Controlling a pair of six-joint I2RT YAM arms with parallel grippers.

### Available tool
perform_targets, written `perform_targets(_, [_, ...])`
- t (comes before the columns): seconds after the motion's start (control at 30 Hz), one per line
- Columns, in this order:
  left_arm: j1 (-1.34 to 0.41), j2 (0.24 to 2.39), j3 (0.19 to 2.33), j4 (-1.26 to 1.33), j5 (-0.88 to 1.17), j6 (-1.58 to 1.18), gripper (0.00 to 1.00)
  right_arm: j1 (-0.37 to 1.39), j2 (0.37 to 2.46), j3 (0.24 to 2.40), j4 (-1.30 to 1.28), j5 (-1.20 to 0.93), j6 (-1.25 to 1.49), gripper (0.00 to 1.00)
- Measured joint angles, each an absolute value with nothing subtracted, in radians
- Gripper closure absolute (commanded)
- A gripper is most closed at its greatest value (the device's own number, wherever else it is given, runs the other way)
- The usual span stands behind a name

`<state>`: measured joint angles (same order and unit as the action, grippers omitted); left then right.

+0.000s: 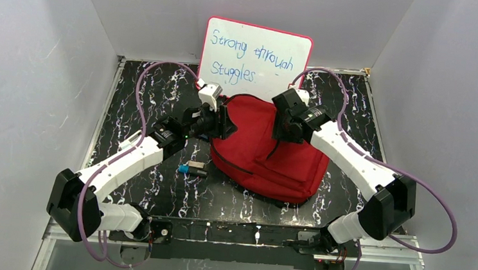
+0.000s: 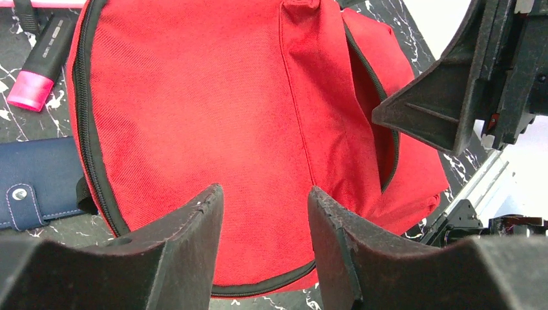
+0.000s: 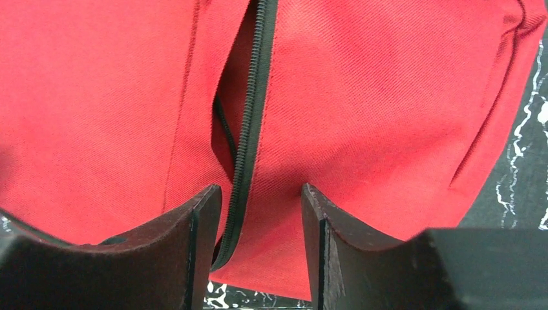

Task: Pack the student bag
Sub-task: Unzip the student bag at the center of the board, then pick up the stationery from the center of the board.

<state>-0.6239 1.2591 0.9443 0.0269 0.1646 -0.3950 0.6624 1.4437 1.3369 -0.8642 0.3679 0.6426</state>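
While the red student bag [image 1: 267,149] lies slumped, black zip [image 3: 255,97] parted, inside hidden, left gripper [image 2: 265,194] and right gripper [image 3: 262,190] hang released over it.

Bright even light; faint shadow under student bag [image 1: 268,147]; wrist views soft.

Black marbled table [image 1: 218,198]: red backpack [image 1: 267,156], navy case [image 2: 35,187], maybe highlighter [image 2: 42,64].

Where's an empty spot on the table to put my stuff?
Bare table lies between the red backpack and the near edge, and at the far right between the backpack and the wall. It is crowded left of the backpack, where the left gripper, small items and a navy pouch sit.
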Motion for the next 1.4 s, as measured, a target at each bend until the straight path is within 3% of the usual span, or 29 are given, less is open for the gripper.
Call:
perform_targets(0.23, [-0.624, 1.270, 0.943, 0.017, 0.155, -0.392, 0.51, 0.676, 1.490, 1.353, -0.907, 0.429, 0.631, 0.67])
perform_targets(0.43, [-0.624, 1.271, 0.943, -0.041, 0.064, -0.393, 0.51, 0.681, 1.489, 1.354, -0.915, 0.451, 0.624, 0.99])
perform_targets(0.83, [-0.584, 1.250, 0.913, -0.305, -0.290, -0.484, 0.41, 0.681, 1.366, 1.308, -0.854, 0.450, 0.624, 1.00])
perform_targets(1.13, [-0.547, 1.251, 0.866, -0.443, -0.343, -0.588, 0.37, 0.643, 1.263, 1.281, -0.830, 0.485, 0.619, 1.00])
perform_targets(1.4, [-0.547, 1.164, 0.818, -0.580, -0.339, -0.878, 0.41, 0.602, 1.243, 1.260, -0.806, 0.476, 0.596, 1.00])
